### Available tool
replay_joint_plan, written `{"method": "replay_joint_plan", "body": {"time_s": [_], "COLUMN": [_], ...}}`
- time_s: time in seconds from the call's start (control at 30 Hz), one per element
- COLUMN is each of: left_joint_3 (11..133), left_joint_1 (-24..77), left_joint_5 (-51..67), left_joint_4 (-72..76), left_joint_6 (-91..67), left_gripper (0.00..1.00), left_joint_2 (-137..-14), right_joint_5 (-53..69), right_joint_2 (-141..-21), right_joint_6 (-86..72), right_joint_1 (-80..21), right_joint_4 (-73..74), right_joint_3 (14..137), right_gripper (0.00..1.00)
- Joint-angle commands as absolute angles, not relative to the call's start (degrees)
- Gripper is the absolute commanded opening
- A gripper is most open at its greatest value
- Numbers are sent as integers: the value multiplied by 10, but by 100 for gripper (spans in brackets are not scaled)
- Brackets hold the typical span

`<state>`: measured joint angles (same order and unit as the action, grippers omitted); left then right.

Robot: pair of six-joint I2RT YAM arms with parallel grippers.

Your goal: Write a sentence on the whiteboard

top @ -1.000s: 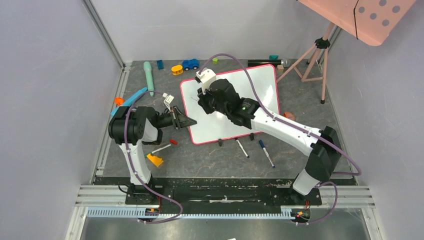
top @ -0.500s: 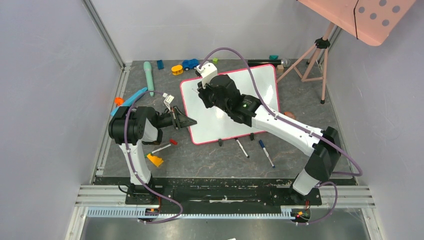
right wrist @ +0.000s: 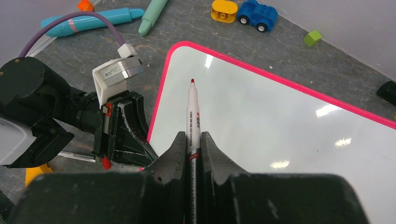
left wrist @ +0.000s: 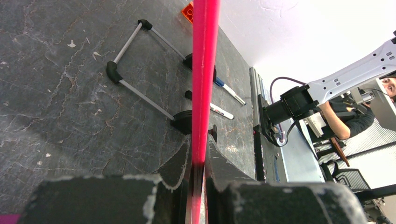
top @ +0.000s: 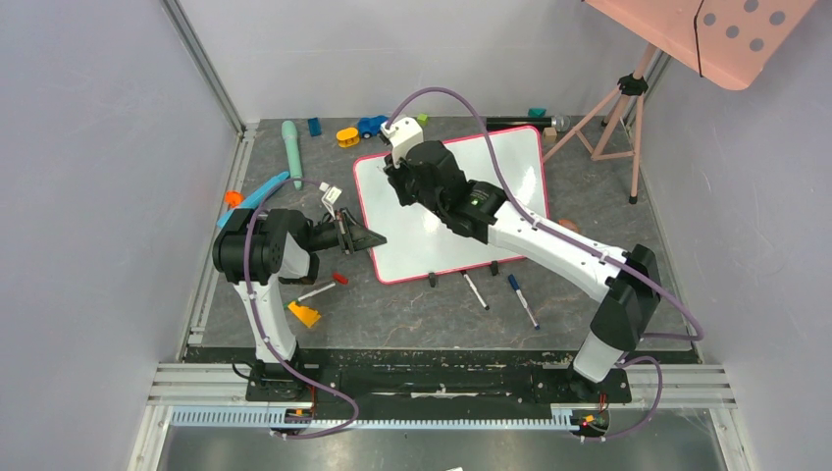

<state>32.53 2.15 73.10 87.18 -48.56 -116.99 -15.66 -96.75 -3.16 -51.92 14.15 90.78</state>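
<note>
The whiteboard (top: 510,177) stands tilted in the middle of the table, glossy white with a red-pink frame. My left gripper (top: 368,238) is shut on the frame's left edge (left wrist: 204,70), which runs straight up between its jaws (left wrist: 198,154). Over the board's far left corner, my right gripper (top: 397,172) is shut on a white marker (right wrist: 193,116). The marker's red tip (right wrist: 192,81) points at the board (right wrist: 280,121) near that corner; I cannot tell whether it touches. No sentence is in view on the white surface that shows.
Two loose markers (top: 475,290) (top: 522,300) lie in front of the board's black feet (top: 433,280). A red-capped marker (top: 324,287) and a yellow piece (top: 304,314) lie by my left arm. A green tube (top: 292,152), a yellow brick (top: 347,136) and a blue car (top: 373,126) sit behind. A tripod (top: 618,108) stands far right.
My right gripper has moved with the marker toward the board's far left corner. The left gripper has kept its hold on the frame and has not moved.
</note>
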Motion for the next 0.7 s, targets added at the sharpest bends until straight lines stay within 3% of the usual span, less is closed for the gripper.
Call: {"method": "replay_joint_plan", "body": {"time_s": [0.0,0.67], "left_joint_3": [316,315], "left_joint_1": [40,41], "left_joint_5": [745,747], "left_joint_4": [892,892], "left_joint_6": [-448,-447], "left_gripper": [2,2], "left_joint_2": [-1194,-1192], "right_joint_5": [-172,-164], "right_joint_2": [-981,-961], "right_joint_6": [-28,-47], "right_joint_1": [-520,-520], "right_joint_4": [129,105], "right_joint_3": [943,910], "right_gripper": [0,0]}}
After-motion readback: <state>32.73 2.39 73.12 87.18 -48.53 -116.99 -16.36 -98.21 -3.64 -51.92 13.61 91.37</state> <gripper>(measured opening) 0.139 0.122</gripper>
